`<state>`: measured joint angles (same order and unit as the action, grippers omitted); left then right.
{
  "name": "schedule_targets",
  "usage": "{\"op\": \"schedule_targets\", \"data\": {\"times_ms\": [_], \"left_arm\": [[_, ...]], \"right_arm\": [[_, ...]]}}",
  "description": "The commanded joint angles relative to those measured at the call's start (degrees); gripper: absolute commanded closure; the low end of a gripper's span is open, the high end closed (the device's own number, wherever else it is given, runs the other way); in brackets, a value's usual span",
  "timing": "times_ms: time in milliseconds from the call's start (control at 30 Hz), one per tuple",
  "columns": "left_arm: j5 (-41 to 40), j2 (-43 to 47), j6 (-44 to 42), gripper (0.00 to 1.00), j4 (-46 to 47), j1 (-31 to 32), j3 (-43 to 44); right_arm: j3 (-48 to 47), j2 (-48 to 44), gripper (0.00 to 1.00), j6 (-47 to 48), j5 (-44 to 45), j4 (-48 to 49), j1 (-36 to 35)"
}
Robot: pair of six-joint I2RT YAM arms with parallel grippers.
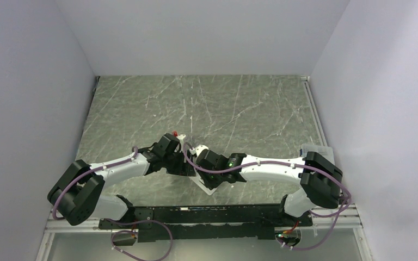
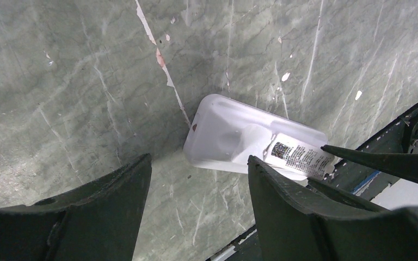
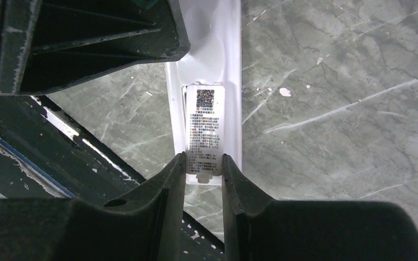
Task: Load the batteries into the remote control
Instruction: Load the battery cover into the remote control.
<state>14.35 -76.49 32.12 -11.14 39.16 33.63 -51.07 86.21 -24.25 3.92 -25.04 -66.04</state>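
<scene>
The remote control (image 3: 209, 65) is a slim white bar lying on the marble table, with a printed label and QR code at its near end. It also shows in the left wrist view (image 2: 234, 138) and, partly hidden under the arms, in the top view (image 1: 209, 186). My right gripper (image 3: 203, 163) is shut on the remote's labelled end, with its fingers (image 2: 354, 155) pinching both sides. My left gripper (image 2: 198, 160) is open and empty, hovering just beside the remote's other end. In the top view both grippers meet near the middle of the table's front edge, left (image 1: 186, 165), right (image 1: 202, 173). No batteries are in view.
A black rail (image 1: 196, 215) runs along the near table edge, close under the remote and both grippers. A clear plastic box (image 1: 317, 149) sits at the right edge behind my right arm's elbow. Walls close in the table on three sides.
</scene>
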Motion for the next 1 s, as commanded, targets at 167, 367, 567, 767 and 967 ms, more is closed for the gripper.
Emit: {"op": "schedule_targets", "data": {"times_ms": [167, 367, 567, 767, 967], "left_arm": [[0.93, -0.07, -1.22, 0.3, 1.47, -0.19, -0.93], [1.03, -0.06, -1.1, 0.3, 1.55, -0.13, -1.0], [0.99, -0.07, -1.05, 0.3, 1.55, -0.17, -0.97], [1.03, 0.23, -1.03, 0.3, 1.49, -0.16, -1.17], [1.25, 0.38, -1.05, 0.29, 1.47, -0.2, -1.24]], "right_arm": [[-1.69, -1.22, 0.8, -0.88, -0.9, -0.71, 0.12], [-1.32, -1.65, 0.8, -1.14, -1.21, -0.54, 0.04], [-1.16, -1.93, 0.8, -1.41, -1.14, -0.63, -0.04], [-1.13, -1.93, 0.8, -1.85, -0.59, -0.46, -0.1], [-2.42, -1.01, 0.8, -1.64, 0.24, -0.88, -0.06]]}}
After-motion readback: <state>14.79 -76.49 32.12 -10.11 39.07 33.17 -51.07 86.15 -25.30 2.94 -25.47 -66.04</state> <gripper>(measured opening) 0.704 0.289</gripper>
